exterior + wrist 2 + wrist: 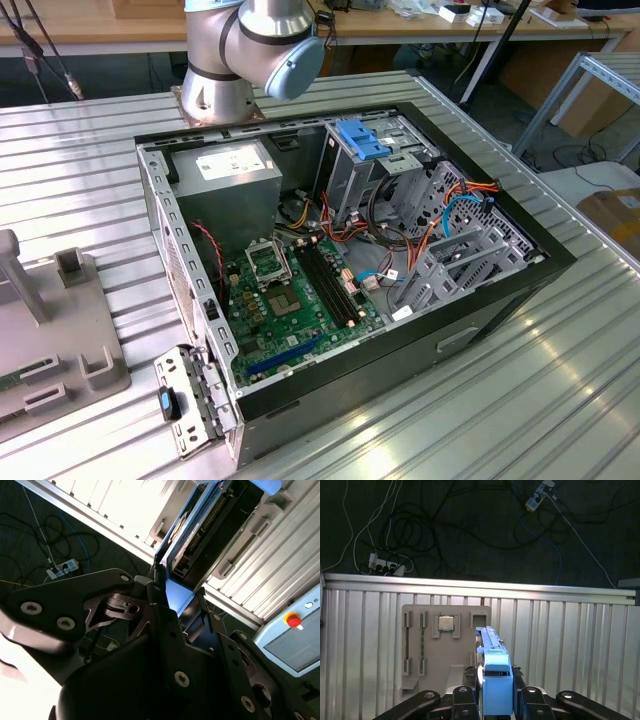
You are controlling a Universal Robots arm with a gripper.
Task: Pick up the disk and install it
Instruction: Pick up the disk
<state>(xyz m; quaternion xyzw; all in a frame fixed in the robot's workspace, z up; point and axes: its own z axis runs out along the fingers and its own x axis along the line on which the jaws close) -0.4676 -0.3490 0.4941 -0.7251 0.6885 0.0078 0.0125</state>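
- Grip check from my end: the gripper [494,676] was closed down narrow on the disk [492,647], pinching it across its flat sides.
- The disk stood on edge in the jaws, with the blue end of its frame nearest the first wrist view.
- It was over the grey tray [420,680], the one with a chip [446,623] sitting in a pocket. I couldn't tell if the disk's far end was fully clear of the tray.
- The open computer case [470,305] sat on the ribbed table [560,400], close beside that tray.
- Worry one: the jaws only had the near end, and most of the disk stuck out past them. I figured a quick swing could let it pivot or slide in the grip.
- Worry two: loose orange and blue cables [445,215] were draped right by the metal cage [460,255] inside the case. A slightly tilted disk could snag them or jam on a rail.
- Worry three: if the far end was in fact touching the tray, moving sideways would drag it.
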